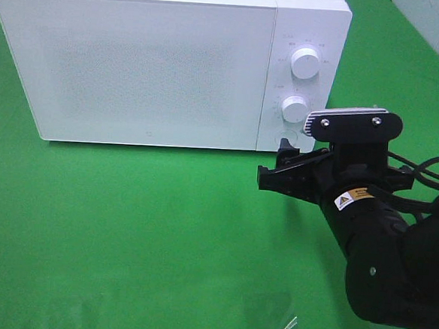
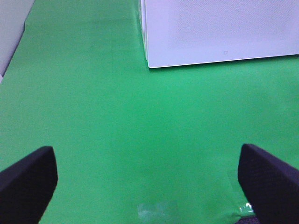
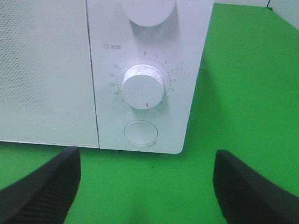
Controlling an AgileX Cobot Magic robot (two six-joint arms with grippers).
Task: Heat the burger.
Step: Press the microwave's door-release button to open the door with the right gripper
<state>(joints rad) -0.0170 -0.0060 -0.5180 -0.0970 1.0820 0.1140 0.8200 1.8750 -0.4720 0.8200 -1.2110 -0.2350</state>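
Filling the lower right of the high view, the right arm's black body is reaching toward the microwave [image 1: 136, 61], and the right gripper [image 1: 284, 150] is hanging just in front of the lower part of the control strip. Its fingers [image 3: 44, 186] are standing well apart with nothing between them. In the wrist view they are framing the round button [image 3: 140, 132] below the timer knob [image 3: 143, 86], which suggests the arm is working the controls rather than carrying anything. The knob's red mark is pointing downward, away from the zero at the top of its scale.

The left gripper [image 2: 149, 182] is waiting high over the green cloth [image 2: 93, 116], near the oven's front corner. Its fingers [image 2: 28, 179] are spread wide and holding nothing, so it is probably just keeping out of the way.

The microwave's door [image 1: 147, 69] is sitting closed, and its frosted front is hiding the chamber. The burger is not showing in any view, so it is probably inside the oven, though that cannot be confirmed.
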